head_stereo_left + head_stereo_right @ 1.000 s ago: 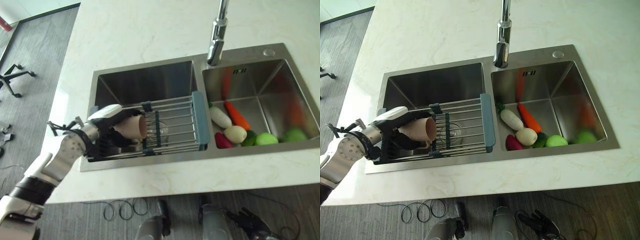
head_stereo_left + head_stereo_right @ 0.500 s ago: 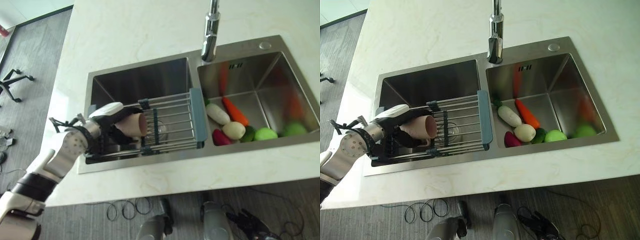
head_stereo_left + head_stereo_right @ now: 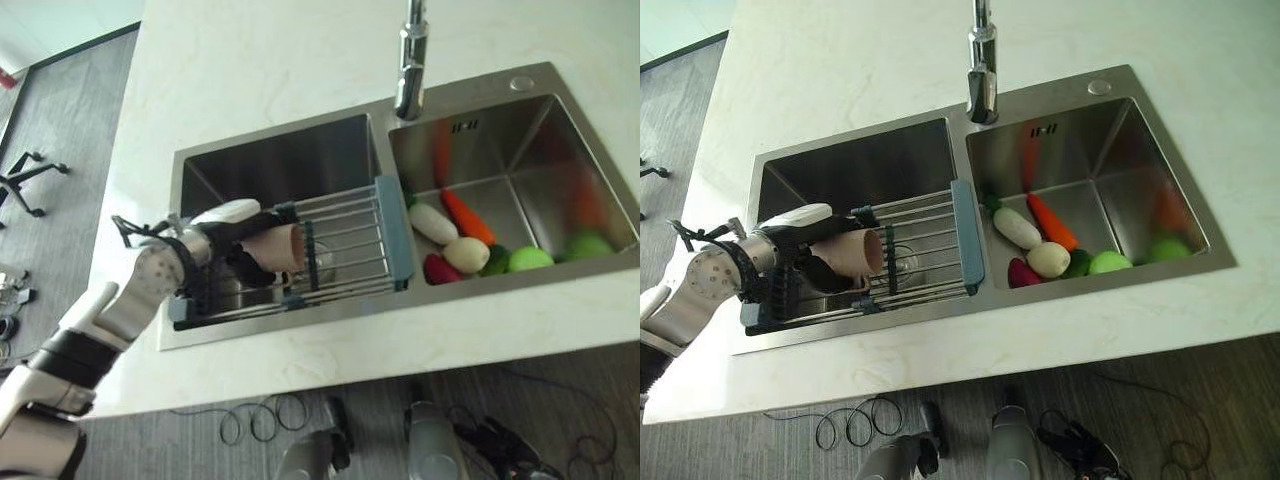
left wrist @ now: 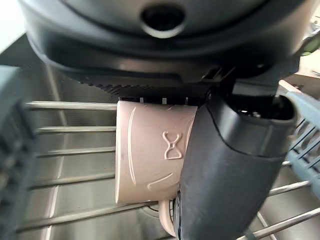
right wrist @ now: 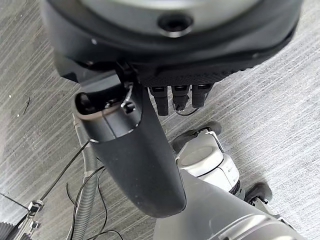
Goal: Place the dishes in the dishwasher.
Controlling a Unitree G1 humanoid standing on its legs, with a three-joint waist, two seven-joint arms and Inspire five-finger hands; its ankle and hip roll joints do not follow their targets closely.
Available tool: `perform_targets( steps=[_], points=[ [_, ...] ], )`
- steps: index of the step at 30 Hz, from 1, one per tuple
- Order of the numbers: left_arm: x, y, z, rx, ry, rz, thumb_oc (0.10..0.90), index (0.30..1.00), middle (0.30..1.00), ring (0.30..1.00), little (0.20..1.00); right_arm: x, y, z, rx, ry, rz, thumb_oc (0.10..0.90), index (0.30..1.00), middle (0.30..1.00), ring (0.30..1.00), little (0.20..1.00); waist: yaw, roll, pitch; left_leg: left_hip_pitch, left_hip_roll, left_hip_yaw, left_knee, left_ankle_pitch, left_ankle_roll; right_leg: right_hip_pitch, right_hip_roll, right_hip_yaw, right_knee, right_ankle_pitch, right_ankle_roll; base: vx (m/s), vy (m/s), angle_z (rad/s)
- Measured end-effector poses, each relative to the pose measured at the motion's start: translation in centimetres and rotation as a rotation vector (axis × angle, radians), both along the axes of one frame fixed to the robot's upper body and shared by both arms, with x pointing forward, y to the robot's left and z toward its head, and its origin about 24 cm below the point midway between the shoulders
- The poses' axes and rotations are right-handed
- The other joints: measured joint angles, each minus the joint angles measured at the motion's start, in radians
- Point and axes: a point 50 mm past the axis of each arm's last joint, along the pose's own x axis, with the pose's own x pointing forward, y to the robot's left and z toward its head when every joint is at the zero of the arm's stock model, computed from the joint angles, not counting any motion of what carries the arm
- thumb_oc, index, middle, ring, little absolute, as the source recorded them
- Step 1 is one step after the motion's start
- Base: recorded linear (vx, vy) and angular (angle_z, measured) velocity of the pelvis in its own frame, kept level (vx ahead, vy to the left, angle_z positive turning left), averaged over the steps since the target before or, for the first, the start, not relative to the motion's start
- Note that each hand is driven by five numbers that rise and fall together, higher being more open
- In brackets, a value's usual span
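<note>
**Cup at the rack, hand closing to pick it up**

You had the left hand (image 3: 225, 245) closing around a pale pink cup (image 4: 152, 150), thumb across its side in the left wrist view and the fingers curled behind it. The cup lay on its side, mouth pointing toward the faucet (image 3: 408, 60) side, and was at the wire rack (image 3: 340, 250) that spans the left sink basin (image 3: 280, 165). From the head views you could not tell whether the cup touched the bars or was a little over them; the wrist view showed the bars passing behind and below it.

No dishwasher appeared at this station, and the rack over the sink looked like the place to take the cup from. Judged that way, you were partway through a pick-up: the left hand was closing on the cup at the rack's left end. The sink's round drain showed under the bars near the middle of the rack, though it was hard to make out.

The right basin held vegetables (image 3: 1040, 245), a carrot, a white radish and some green ones, well apart from the rack; these were not dishes. Your right hand (image 5: 145, 150) hung down toward the floor, fingers loosely straight and holding nothing.

What was left, as far as you could judge: finish closing the grip and lift the cup away from the rack.
</note>
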Motion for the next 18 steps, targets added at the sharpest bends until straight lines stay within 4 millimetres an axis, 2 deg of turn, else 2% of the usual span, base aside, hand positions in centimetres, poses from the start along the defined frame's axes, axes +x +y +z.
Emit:
perform_targets(
  steps=[5, 10, 15, 18],
  points=[
    [-0.4, -1.5, 0.1, -0.004, -0.075, -0.104, 0.4, 0.3, 0.3, 0.3, 0.3, 0.1, 0.0, 0.0, -0.006, 0.003, -0.005, 0.8, 0.9, 0.9, 0.9, 0.9, -0.002, 0.0, 0.0, 0.014, 0.003, -0.002, -0.001, 0.003, 0.003, 0.016, 0.002, -0.006, 0.003, 0.001, -0.001, -0.01, -0.007, 0.01],
    [-1.0, -2.5, 2.3, -0.075, -0.286, -0.154, 0.4, 0.3, 0.3, 0.3, 0.3, -0.2, 0.1, -0.1, -0.004, 0.015, -0.01, 0.8, 0.9, 0.9, 0.9, 0.9, 0.025, 0.0, -0.016, 0.033, 0.005, -0.03, 0.001, 0.008, 0.002, 0.054, 0.0, -0.032, -0.004, -0.001, -0.005, -0.01, -0.032, 0.15],
    [-2.3, -0.6, 3.4, -0.183, -0.481, -0.083, 0.4, 0.3, 0.3, 0.3, 0.3, -0.4, 0.1, -0.2, -0.013, 0.024, -0.02, 0.8, 0.9, 0.9, 0.9, 0.9, 0.056, -0.003, -0.081, 0.033, 0.006, -0.046, 0.0, 0.008, 0.002, 0.068, -0.002, -0.051, -0.012, -0.004, -0.007, 0.03, -0.008, 0.11],
    [-3.5, 1.8, 4.0, -0.254, -0.625, 0.012, 0.4, 0.3, 0.3, 0.3, 0.3, -0.7, 0.5, -0.4, -0.002, 0.033, -0.022, 0.8, 0.9, 0.9, 0.9, 0.9, 0.078, -0.016, -0.121, 0.035, 0.006, -0.055, 0.001, 0.008, 0.002, 0.076, -0.005, -0.062, -0.015, -0.009, -0.009, 0.06, -0.026, 0.11]
  ],
)
